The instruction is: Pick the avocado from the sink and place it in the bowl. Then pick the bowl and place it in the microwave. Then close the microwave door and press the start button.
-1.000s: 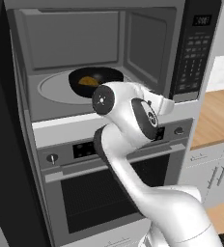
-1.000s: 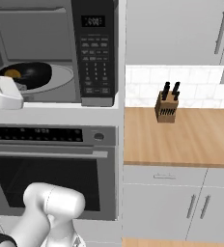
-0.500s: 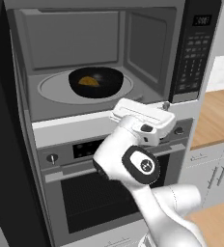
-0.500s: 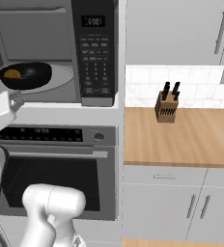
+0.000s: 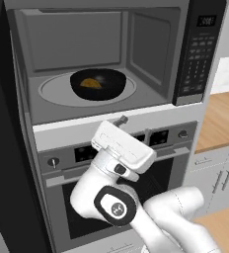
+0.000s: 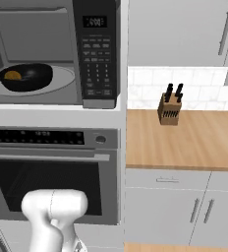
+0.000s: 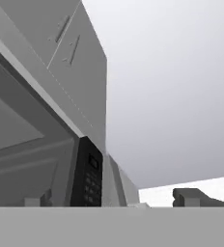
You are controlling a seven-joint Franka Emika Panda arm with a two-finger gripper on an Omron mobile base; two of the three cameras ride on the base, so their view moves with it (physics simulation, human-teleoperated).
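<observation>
Hand (image 5: 120, 121) sits low, in front of the oven (image 5: 136, 188) and just below the microwave (image 5: 101, 59) opening, empty. In the hand view the two fingertips (image 7: 189, 197) stand wide apart. Microwave door (image 5: 3, 148) swung wide at far left (only its dark edge shows). Further in, the bowl (image 5: 97, 84) rests on the turntable (image 5: 52, 91), with the avocado (image 5: 90, 83) inside it. Keypad (image 6: 96, 59) right of the cavity. Far right, a knife block (image 6: 169, 107) stands on the bench (image 6: 194, 142).
</observation>
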